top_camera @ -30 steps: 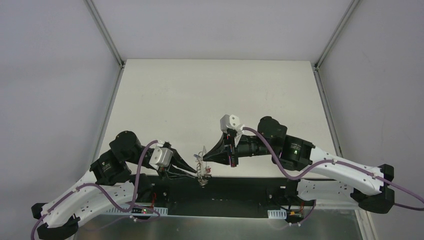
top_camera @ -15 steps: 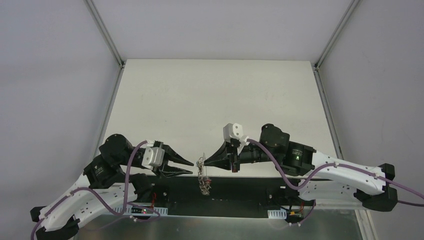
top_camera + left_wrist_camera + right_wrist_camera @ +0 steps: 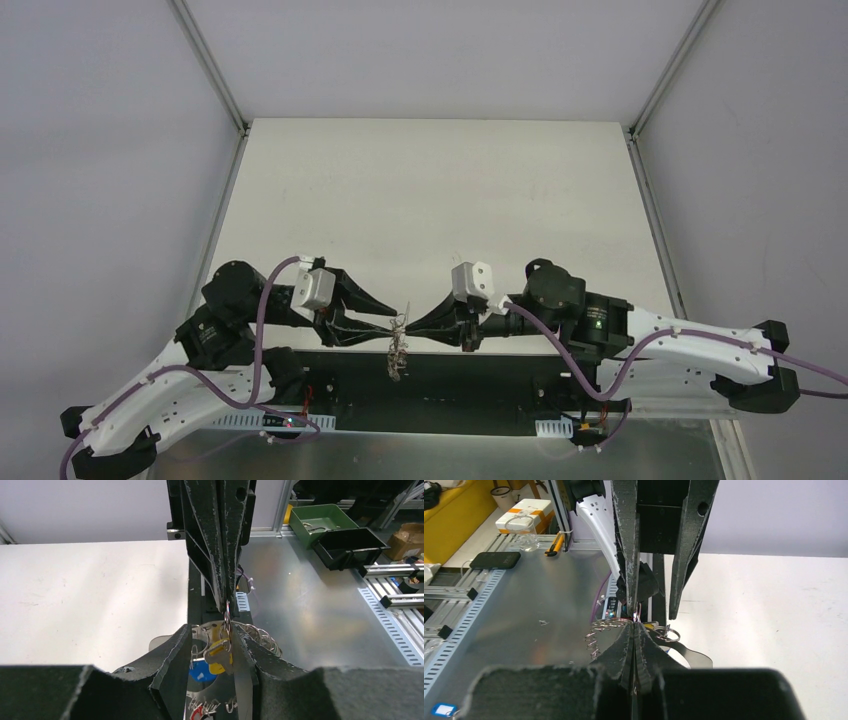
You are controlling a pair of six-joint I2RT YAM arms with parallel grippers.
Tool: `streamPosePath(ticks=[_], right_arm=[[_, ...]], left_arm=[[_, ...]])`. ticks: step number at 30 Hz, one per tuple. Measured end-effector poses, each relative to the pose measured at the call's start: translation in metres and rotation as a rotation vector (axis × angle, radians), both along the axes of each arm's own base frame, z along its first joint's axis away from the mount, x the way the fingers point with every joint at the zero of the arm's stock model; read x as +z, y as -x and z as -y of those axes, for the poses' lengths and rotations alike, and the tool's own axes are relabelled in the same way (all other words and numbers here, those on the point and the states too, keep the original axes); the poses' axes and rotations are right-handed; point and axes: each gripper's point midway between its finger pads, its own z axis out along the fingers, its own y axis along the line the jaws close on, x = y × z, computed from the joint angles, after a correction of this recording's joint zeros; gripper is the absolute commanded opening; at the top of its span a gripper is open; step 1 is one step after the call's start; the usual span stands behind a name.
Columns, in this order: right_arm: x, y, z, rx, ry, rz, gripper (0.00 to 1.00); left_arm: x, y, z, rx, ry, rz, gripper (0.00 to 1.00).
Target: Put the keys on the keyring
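Note:
The keyring (image 3: 397, 350), a thin silver wire loop with a cluster of small keys, hangs in the air over the table's near edge. My right gripper (image 3: 410, 331) is shut on the keyring's wire (image 3: 610, 625) at its tip (image 3: 635, 626). In the left wrist view it comes down from above (image 3: 225, 605). My left gripper (image 3: 395, 321) is open, its fingers standing either side of the hanging keys (image 3: 212, 630). A yellow-headed key (image 3: 218, 652) and a blue-headed key (image 3: 200, 671) dangle between those fingers. A red tag (image 3: 197, 712) shows lower down.
The white table (image 3: 430, 200) stretches away behind the grippers. The black base rail (image 3: 480, 385) lies under the keyring. Off the table are a green bin (image 3: 322, 522), a black tray (image 3: 350, 542), a black phone (image 3: 494, 560) and a white box (image 3: 524, 514).
My left gripper let go and opened, drew back, then came forward again around the keys. My right gripper moved slightly toward the near edge, carrying the keyring with it.

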Motion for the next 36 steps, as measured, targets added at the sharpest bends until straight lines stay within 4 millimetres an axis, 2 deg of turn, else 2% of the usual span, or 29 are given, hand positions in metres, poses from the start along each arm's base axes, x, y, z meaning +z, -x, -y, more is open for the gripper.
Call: streamPosePath(ticks=[4, 9, 23, 36], right_arm=[[0.002, 0.0, -0.002, -0.018, -0.012, 0.039, 0.0], [0.004, -0.001, -0.002, -0.033, -0.02, 0.075, 0.0], [0.011, -0.006, -0.003, -0.072, -0.058, 0.12, 0.0], [0.011, -0.005, -0.002, -0.071, -0.062, 0.124, 0.0]], left_arm=[[0.005, 0.0, 0.003, -0.008, 0.024, -0.02, 0.33], [0.01, 0.003, 0.005, -0.029, 0.051, -0.025, 0.26], [0.01, 0.008, 0.004, -0.057, 0.055, -0.035, 0.28], [0.012, 0.01, 0.001, -0.056, 0.066, -0.027, 0.23]])
